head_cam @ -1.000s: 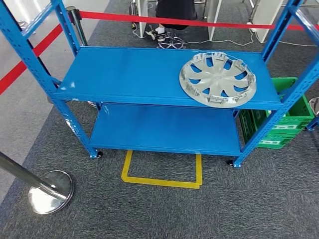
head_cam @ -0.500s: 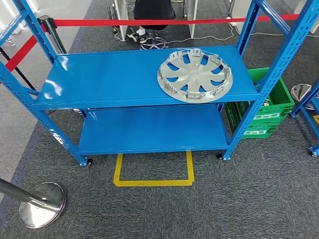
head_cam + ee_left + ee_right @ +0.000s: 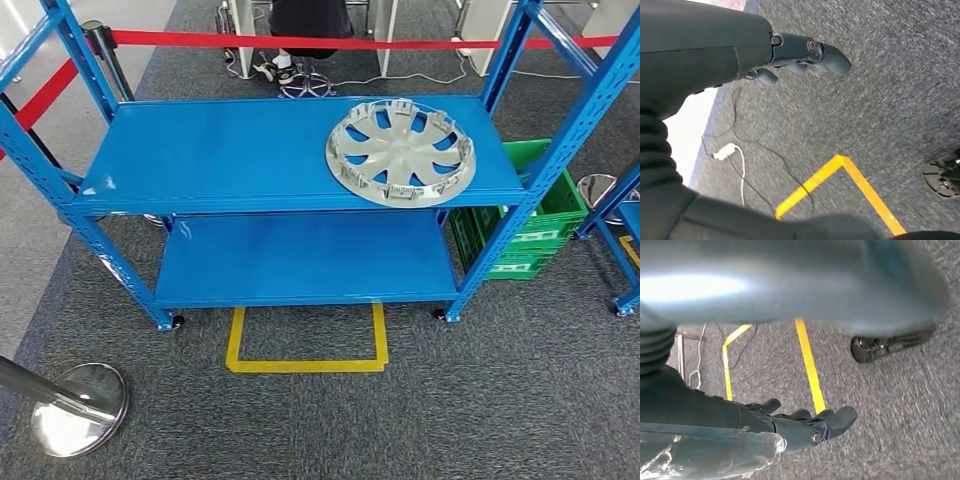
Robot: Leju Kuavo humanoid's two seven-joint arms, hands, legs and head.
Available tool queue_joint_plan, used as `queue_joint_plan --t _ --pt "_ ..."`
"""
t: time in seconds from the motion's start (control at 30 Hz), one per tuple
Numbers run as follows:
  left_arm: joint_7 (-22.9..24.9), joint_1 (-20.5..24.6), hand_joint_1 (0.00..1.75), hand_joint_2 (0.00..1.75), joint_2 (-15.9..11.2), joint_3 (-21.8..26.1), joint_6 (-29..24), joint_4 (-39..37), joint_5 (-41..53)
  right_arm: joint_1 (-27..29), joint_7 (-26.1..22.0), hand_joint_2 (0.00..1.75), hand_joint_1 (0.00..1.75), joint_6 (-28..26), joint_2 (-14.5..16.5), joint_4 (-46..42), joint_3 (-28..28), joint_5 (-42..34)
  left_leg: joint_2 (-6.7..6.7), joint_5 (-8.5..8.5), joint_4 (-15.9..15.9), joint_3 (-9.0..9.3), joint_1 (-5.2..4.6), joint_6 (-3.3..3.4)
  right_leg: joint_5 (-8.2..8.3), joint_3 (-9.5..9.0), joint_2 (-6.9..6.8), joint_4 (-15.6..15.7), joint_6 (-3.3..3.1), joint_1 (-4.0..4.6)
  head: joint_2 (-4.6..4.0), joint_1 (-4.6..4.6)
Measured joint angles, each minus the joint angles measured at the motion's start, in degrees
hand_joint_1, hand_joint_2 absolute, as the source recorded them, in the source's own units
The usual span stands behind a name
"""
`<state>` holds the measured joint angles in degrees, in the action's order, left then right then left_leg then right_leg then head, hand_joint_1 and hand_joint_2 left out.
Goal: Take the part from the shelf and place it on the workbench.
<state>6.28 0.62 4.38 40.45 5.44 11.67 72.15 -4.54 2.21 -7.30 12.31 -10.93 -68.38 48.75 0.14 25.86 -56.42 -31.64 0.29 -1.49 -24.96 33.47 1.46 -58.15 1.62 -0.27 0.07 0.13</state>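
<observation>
Head view: a silver hubcap (image 3: 401,152) lies flat on the right end of the blue shelf's (image 3: 226,160) top level. Left hand (image 3: 806,52) and right hand (image 3: 810,422) hang over grey carpet, fingers stretched out, holding nothing.

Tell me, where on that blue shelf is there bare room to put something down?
The upper board of the blue shelf is bare from its left posts across to the silver wheel cover, which crowds the right end. The lower board is bare along its whole visible length. A green crate stands on the floor beyond the right posts.
</observation>
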Motion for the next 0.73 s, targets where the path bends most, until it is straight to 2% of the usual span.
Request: queue_joint_plan --t 0.73 --pt "-2.6 -3.6 0.0 0.0 -1.6 -15.7 -2.3 3.6 -29.7 5.4 -0.9 0.0 0.0 2.9 -4.8 -4.3 27.0 -20.0 0.0 -0.1 0.1 0.0 0.17 -0.1 -0.07 0.12 0.0 -0.1 0.11 0.16 0.0 -0.01"
